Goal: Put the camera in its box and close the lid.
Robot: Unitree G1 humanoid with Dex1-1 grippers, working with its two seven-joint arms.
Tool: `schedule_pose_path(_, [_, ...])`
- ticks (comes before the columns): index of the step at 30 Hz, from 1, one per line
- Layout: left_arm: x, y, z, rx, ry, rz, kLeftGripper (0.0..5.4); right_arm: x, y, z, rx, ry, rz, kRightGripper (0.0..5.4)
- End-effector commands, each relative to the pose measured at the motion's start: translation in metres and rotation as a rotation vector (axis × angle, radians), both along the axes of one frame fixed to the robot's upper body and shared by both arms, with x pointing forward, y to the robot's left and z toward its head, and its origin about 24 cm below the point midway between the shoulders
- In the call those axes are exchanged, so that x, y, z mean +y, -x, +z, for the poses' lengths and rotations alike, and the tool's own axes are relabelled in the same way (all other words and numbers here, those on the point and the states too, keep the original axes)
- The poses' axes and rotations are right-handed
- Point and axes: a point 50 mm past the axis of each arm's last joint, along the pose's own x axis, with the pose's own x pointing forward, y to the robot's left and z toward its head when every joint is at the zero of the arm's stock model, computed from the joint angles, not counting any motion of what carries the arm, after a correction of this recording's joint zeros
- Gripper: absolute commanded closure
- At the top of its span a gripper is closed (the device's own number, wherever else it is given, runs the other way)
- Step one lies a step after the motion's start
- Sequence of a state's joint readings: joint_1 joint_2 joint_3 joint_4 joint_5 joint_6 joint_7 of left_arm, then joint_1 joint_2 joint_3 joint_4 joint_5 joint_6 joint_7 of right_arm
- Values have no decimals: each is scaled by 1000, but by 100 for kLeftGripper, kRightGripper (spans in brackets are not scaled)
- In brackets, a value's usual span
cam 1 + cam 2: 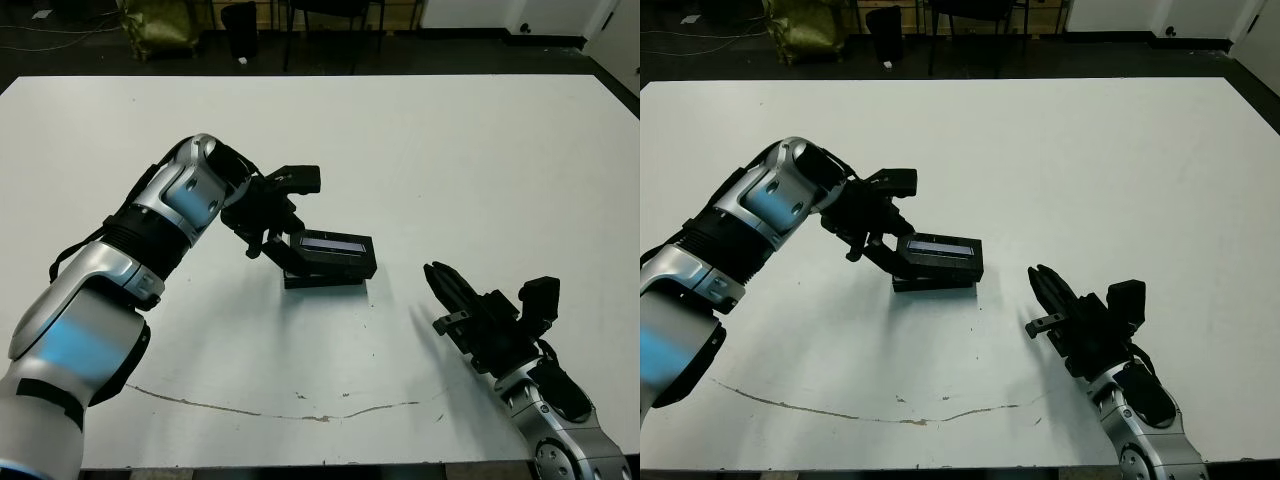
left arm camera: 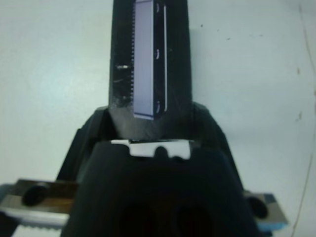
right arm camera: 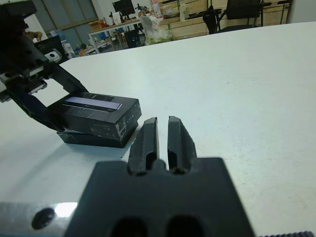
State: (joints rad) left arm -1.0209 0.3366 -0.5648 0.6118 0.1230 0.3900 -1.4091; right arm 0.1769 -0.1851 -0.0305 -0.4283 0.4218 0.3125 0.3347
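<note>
- Gripping one end of the black rectangular lid with the pale bluish-grey stripe [image 1: 333, 243], the left gripper [image 1: 277, 243] had its black fingers clamped on it from the left side.
- That lid sat a bit tilted on the shallow black box [image 1: 325, 277], mid-table on the white table [image 1: 450, 150].
- Couldn't see the camera anywhere.
- Right gripper [image 1: 1043, 291] hung empty, well apart from the box, fingers nearly together with just a slim gap.

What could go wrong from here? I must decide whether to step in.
The black lid with the pale stripe sits skewed and tilted on the shallow black box, so pressing could jam it or slide the box. The left tool grips only the lid's end, so it may twist.
</note>
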Motion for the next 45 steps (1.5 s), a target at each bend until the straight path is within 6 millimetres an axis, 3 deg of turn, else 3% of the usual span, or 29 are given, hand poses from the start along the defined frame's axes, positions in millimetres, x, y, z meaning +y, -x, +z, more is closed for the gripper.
schedule_pose_path(1, [8,-2,-6,4,-27,61,314,-2,2,-6,30,-7,-7,540])
schedule_pose_path(28, [15,-3,-10,-10,-99,24,314,-1,3,-4,43,3,-14,540])
schedule_pose_path(45, [9,-1,-8,113,12,101,314,-1,3,-5,47,-17,-8,540])
